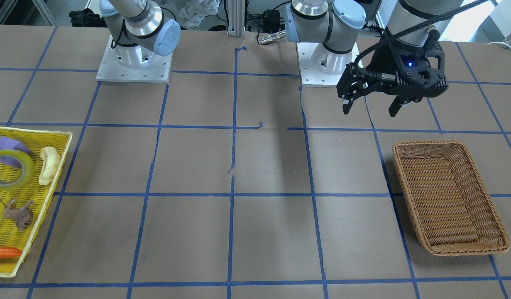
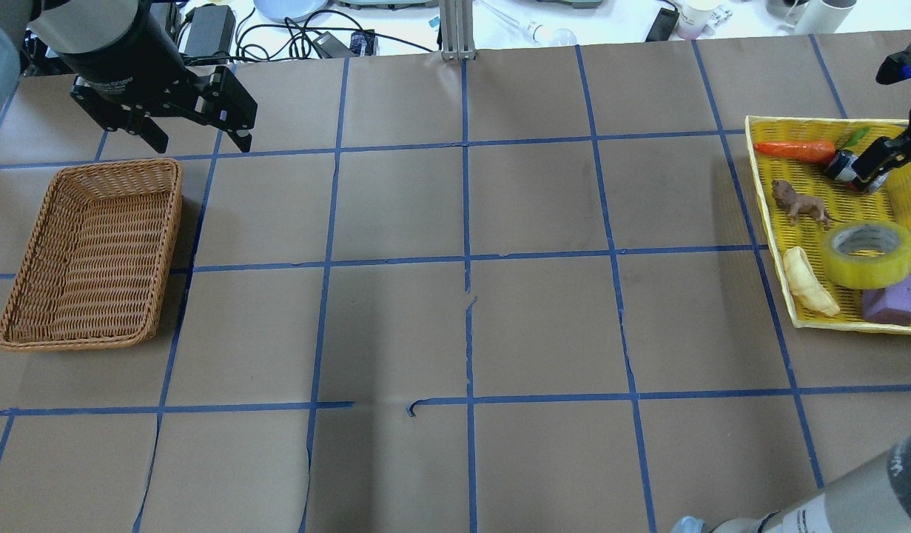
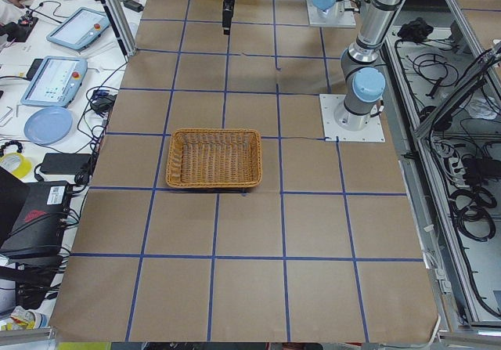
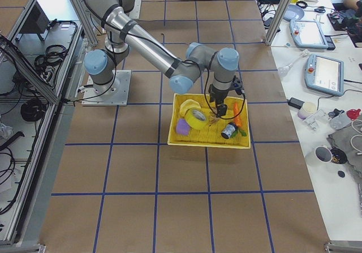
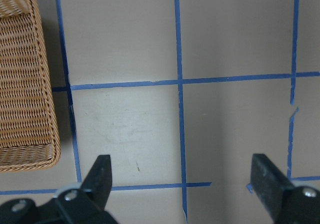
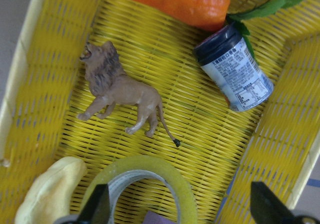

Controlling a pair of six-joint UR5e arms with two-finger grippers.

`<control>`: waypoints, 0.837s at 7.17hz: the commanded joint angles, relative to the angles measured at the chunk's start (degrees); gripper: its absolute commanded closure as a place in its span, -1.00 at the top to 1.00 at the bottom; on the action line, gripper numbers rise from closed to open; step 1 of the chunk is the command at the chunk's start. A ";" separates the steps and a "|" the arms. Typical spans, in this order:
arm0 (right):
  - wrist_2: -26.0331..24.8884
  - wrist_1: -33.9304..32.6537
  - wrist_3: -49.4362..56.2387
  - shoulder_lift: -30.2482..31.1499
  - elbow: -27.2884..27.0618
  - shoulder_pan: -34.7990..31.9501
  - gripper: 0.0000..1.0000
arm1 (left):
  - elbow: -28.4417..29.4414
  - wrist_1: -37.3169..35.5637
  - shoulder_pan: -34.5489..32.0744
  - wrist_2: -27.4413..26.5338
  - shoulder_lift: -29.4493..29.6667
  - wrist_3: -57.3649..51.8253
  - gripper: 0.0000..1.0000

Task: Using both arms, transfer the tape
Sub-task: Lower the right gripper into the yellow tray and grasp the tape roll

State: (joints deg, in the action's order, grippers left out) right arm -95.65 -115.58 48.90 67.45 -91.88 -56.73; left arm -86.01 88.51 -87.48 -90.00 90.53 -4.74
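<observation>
Right wrist-mounted: right hand (image 6: pixel 182 206) wide open above tray (image 6: pixel 45 83).

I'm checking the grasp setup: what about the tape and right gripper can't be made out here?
- Right wrist view: the bottom edge cuts off part of the tape and all but the fingertips of the right gripper.
- Front-facing view: the yellow tray runs off the left edge.
- Exterior left view: the tray is far and too small; the tape cannot be seen.
</observation>
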 commanded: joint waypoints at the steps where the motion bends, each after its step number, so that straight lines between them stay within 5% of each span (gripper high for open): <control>1: 0.37 -2.17 6.64 -1.35 -4.85 3.01 1.00 | 0.05 0.00 0.03 0.00 0.00 0.00 1.00; 3: 4.83 -15.13 9.88 -1.18 -11.54 7.06 1.00 | -0.03 0.00 0.03 0.00 0.00 0.00 1.00; 4: 4.07 -13.11 9.98 -0.83 -11.65 7.24 0.96 | -0.03 0.00 0.03 0.00 0.00 0.00 1.00; 5: 2.76 -8.83 9.98 0.22 -10.87 6.98 -0.13 | 0.05 0.00 0.03 0.00 0.00 0.00 1.00; 6: 2.14 -6.18 9.72 0.66 -9.64 6.72 -0.99 | -0.03 0.00 0.03 0.09 0.00 0.00 1.00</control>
State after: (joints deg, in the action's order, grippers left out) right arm -92.62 -125.16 58.72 67.37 -102.58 -49.82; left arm -86.02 88.51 -87.45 -89.98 90.53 -4.75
